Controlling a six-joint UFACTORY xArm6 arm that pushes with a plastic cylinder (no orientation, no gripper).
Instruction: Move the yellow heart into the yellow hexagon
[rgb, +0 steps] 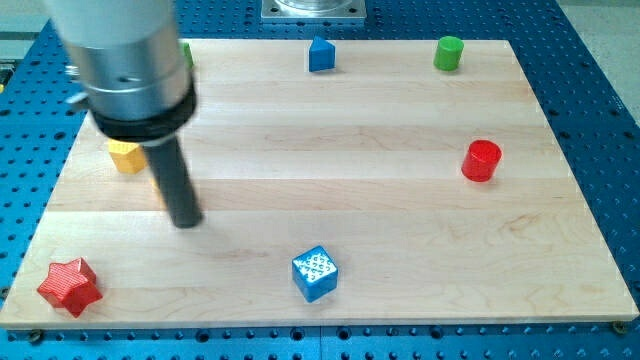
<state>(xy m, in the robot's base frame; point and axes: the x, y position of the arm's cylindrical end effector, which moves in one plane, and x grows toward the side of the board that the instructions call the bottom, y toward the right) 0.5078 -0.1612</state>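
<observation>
My tip (187, 222) rests on the wooden board (350, 150) at the view's left. A yellow block (124, 158) lies just up and left of the tip, partly hidden by the arm, so I cannot make out its shape. A thin yellow-orange sliver (154, 178) shows against the rod's left side; it may be a second yellow block, mostly hidden behind the rod. The tip itself stands a little below and right of both.
A red star (70, 286) lies at the bottom left. A blue cube (315, 273) sits at bottom centre and a red cylinder (482, 160) at the right. At the top are a blue block (320, 54), a green cylinder (449, 52) and a green block (187, 55) half hidden by the arm.
</observation>
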